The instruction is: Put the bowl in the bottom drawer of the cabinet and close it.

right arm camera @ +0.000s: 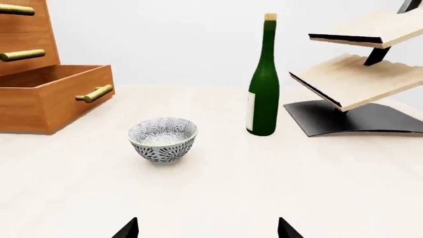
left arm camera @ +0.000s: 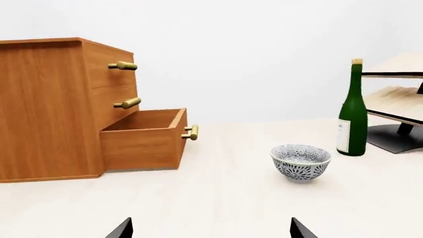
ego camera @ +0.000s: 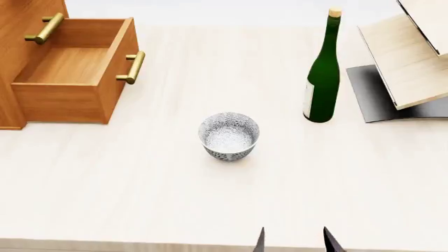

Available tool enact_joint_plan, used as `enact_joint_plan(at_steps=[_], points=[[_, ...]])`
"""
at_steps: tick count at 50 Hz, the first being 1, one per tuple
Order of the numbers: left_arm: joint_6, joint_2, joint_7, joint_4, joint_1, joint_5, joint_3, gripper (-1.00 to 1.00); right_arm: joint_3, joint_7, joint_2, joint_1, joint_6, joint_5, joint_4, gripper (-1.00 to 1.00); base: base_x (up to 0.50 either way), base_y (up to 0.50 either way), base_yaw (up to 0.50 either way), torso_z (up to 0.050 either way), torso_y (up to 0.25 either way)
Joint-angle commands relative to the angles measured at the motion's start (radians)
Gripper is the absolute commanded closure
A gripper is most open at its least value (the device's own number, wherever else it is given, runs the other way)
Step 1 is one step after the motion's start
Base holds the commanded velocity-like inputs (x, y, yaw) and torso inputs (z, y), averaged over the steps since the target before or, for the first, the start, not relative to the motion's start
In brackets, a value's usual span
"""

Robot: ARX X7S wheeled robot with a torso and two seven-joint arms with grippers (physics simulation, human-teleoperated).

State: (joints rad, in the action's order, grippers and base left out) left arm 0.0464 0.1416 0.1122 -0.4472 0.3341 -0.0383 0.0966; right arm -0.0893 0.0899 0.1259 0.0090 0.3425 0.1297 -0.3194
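Observation:
The bowl [ego camera: 229, 136], white with a dense grey-blue floral pattern, stands upright on the pale table, in front of and to the right of the cabinet [ego camera: 21, 16]. The bottom drawer [ego camera: 60, 102] is pulled out and empty, with its brass handle [ego camera: 133, 66] facing right. My right gripper [ego camera: 294, 242] is open at the table's near edge, a little right of the bowl and well short of it. In the right wrist view the bowl [right arm camera: 162, 140] lies ahead of the open right gripper [right arm camera: 208, 229]. The left gripper [left arm camera: 211, 230] is open too, with the bowl [left arm camera: 300, 161] and the drawer [left arm camera: 138, 146] ahead of it.
A tall green bottle [ego camera: 322, 79] stands right of the bowl. To the right of it is a pale wooden rack [ego camera: 406, 63] on a dark base. The cabinet's two upper drawers [left arm camera: 109, 84] are shut. The table's near edge [ego camera: 105, 245] runs along the bottom of the head view.

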Motion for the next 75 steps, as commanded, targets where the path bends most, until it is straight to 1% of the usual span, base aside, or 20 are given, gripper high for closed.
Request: enact_joint_plan(at_steps=[1,4,7,8,12,13,19,25,34,37,40,45,49,50,56,75], points=[[0.152,0.013,0.028,0.016,0.142,0.005,0.004,-1.0,0.008,0.026,0.052,0.048,0.308,0.048,-0.314,-1.0,0.0,0.0,0.0,0.0,0.0],[0.159,0.012,0.039,0.016,0.156,0.001,0.001,-1.0,0.032,0.035,0.058,0.094,0.423,0.084,-0.411,-1.0,0.0,0.0,0.0,0.0,0.0],[0.163,0.012,0.045,0.036,0.15,-0.01,-0.003,-1.0,0.052,0.041,0.061,0.134,0.498,0.111,-0.467,-1.0,0.0,0.0,0.0,0.0,0.0],[0.17,0.01,0.051,0.045,0.153,-0.003,-0.003,-1.0,0.07,0.044,0.06,0.169,0.561,0.135,-0.502,-1.0,0.0,0.0,0.0,0.0,0.0],[0.17,0.014,0.055,0.041,0.153,-0.01,-0.002,-1.0,0.113,0.05,0.056,0.249,0.669,0.182,-0.557,-1.0,0.0,0.0,0.0,0.0,0.0],[0.175,0.013,0.054,0.044,0.154,-0.01,0.002,-1.0,0.142,0.05,0.047,0.289,0.728,0.212,-0.581,-1.0,0.0,0.0,0.0,0.0,0.0],[0.189,0.018,0.057,0.058,0.148,-0.014,0.009,-1.0,0.189,0.06,0.039,0.4,0.874,0.271,-0.646,-1.0,0.0,0.0,0.0,0.0,0.0],[0.21,0.019,0.066,0.082,0.14,0.002,0.017,-1.0,0.24,0.069,0.016,0.496,0.974,0.318,-0.671,-1.0,0.0,0.0,0.0,0.0,0.0],[0.209,0.026,0.077,0.079,0.142,0.005,0.023,-1.0,0.25,0.092,0.015,0.567,1.016,0.336,-0.666,-1.0,0.0,0.0,0.0,0.0,0.0],[0.211,0.029,0.08,0.081,0.141,0.004,0.025,-1.0,0.258,0.094,0.011,0.567,1.016,0.343,-0.662,-1.0,0.0,0.0,0.0,0.0,0.0],[0.211,0.031,0.083,0.082,0.14,0.004,0.027,-1.0,0.23,0.107,0.029,0.56,0.992,0.328,-0.656,-1.0,0.0,0.0,0.0,0.0,0.0],[0.213,0.035,0.086,0.084,0.139,0.0,0.029,-1.0,0.223,0.114,0.029,0.56,0.993,0.334,-0.655,-1.0,0.0,0.0,0.0,0.0,0.0],[0.211,0.039,0.09,0.081,0.139,-0.001,0.031,-1.0,0.237,0.115,0.022,0.562,0.998,0.346,-0.657,-1.0,0.0,0.28,0.0,0.0,0.0],[0.21,0.039,0.091,0.08,0.138,-0.001,0.032,-1.0,0.218,0.121,0.035,0.555,0.975,0.333,-0.655,-1.0,0.0,0.29,0.0,0.0,0.0],[0.211,0.043,0.096,0.084,0.136,0.0,0.037,-1.0,0.224,0.119,0.034,0.539,0.957,0.34,-0.641,-1.0,0.0,0.29,0.0,0.0,0.0],[0.208,0.054,0.112,0.078,0.138,-0.002,0.05,-1.0,0.244,0.131,0.032,0.54,0.962,0.375,-0.641,-1.0,0.0,0.29,0.0,0.0,0.0]])
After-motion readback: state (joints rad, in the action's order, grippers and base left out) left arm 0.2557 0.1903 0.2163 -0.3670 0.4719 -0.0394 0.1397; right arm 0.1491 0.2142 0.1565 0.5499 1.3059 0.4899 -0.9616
